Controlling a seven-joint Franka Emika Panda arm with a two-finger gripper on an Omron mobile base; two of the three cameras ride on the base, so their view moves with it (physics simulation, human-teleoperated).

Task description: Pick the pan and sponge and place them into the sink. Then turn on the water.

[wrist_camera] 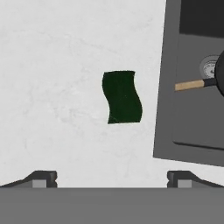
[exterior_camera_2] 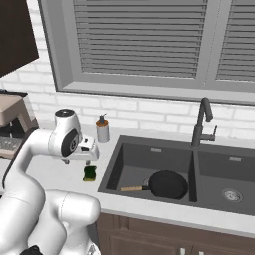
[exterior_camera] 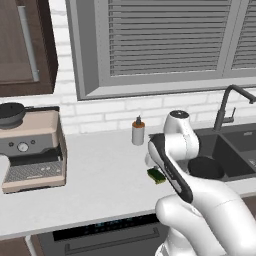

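The green sponge (wrist_camera: 122, 96) lies flat on the white counter, just left of the sink (wrist_camera: 168, 87). My gripper (wrist_camera: 112, 179) hovers above it, open, with its fingertips (wrist_camera: 43, 178) wide apart and nothing between them. From the right base view the hand (exterior_camera_2: 83, 152) hangs a little over the sponge (exterior_camera_2: 89, 173). The black pan (exterior_camera_2: 168, 184) rests in the sink's left basin (exterior_camera_2: 112, 169), its wooden handle (exterior_camera_2: 132, 188) pointing toward the sponge. In the left base view the sponge (exterior_camera: 156, 175) peeks out beside my arm, and the pan (exterior_camera: 205, 167) sits in the sink (exterior_camera: 235, 150).
A tall dark tap (exterior_camera_2: 201, 124) stands behind the divider between the basins. A soap dispenser (exterior_camera_2: 102, 128) stands near the wall behind the sponge. A coffee machine (exterior_camera: 32, 150) with a dark pot (exterior_camera: 11, 112) on top occupies the counter's left end.
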